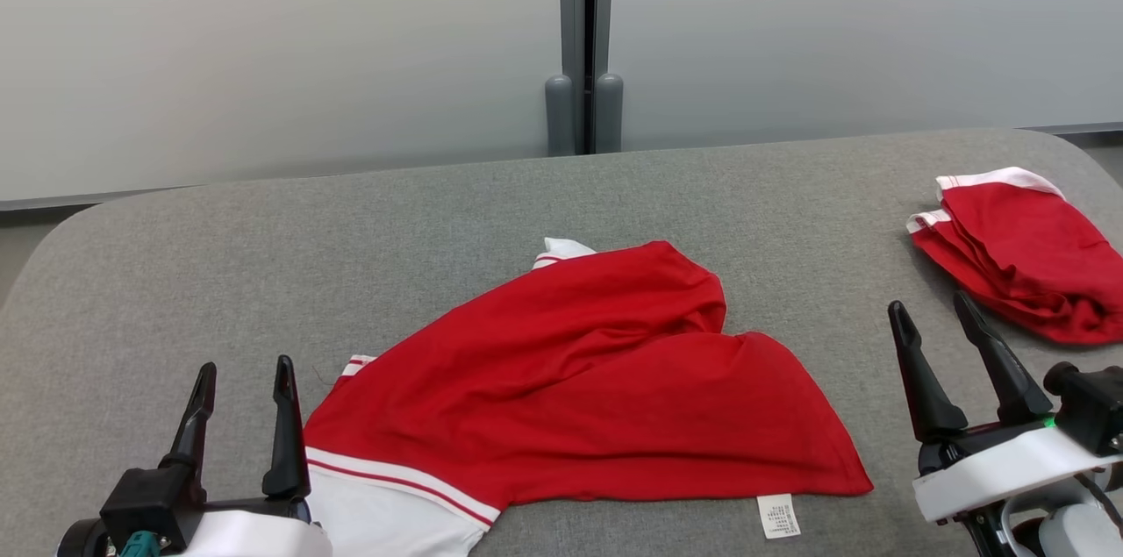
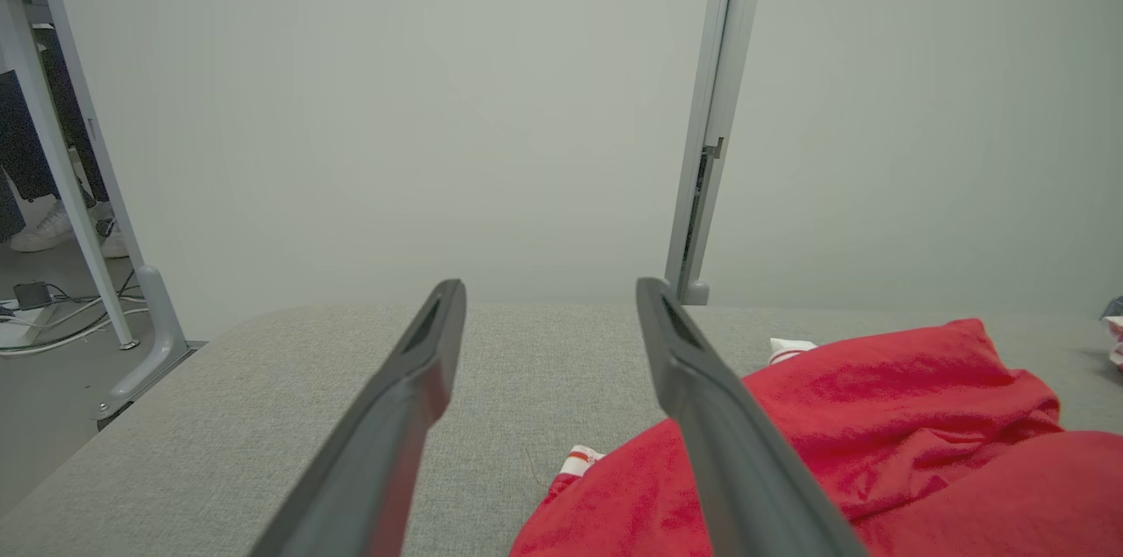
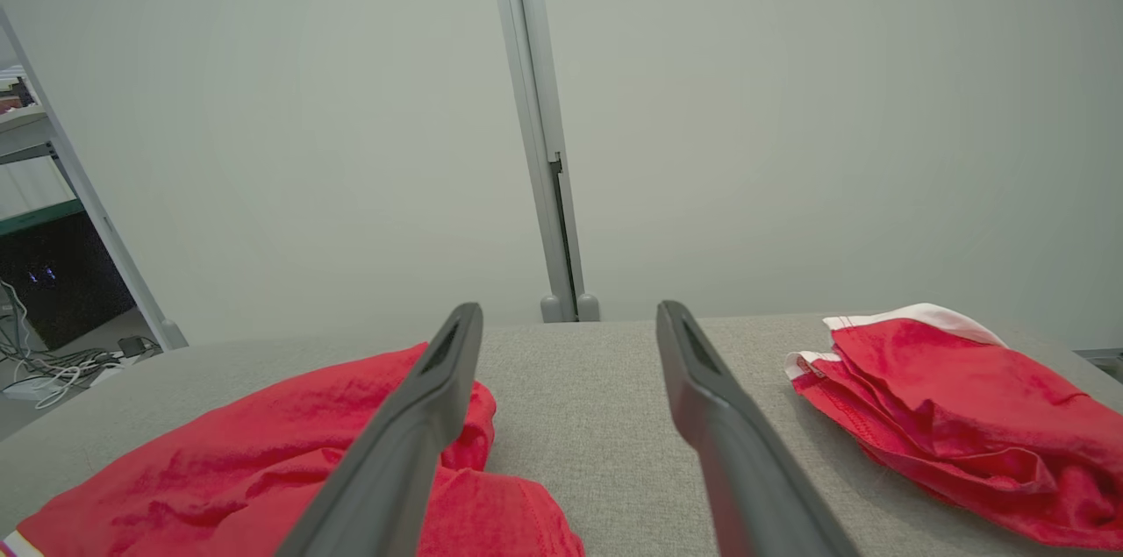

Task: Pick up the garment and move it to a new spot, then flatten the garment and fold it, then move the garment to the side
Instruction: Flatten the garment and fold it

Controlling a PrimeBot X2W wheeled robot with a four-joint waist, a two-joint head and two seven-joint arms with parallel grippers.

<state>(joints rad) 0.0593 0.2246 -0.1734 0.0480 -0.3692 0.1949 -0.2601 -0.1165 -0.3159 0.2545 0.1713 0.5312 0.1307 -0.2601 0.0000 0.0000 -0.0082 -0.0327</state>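
I see the garment (image 1: 579, 373) in red with white, red-striped trim; the second garment (image 1: 1018, 250) red, white-edged; the tabletop (image 1: 263, 276) plain grey.

My right claw (image 3: 568, 316) holds its two dark fingers (image 3: 412, 434) wide apart, and the grey table (image 3: 597, 417) shows between them. A crumpled red garment (image 3: 219, 469) lies low on my left (one finger hides a bit of it). A folded red pile (image 3: 965, 425) sits well apart on my right.
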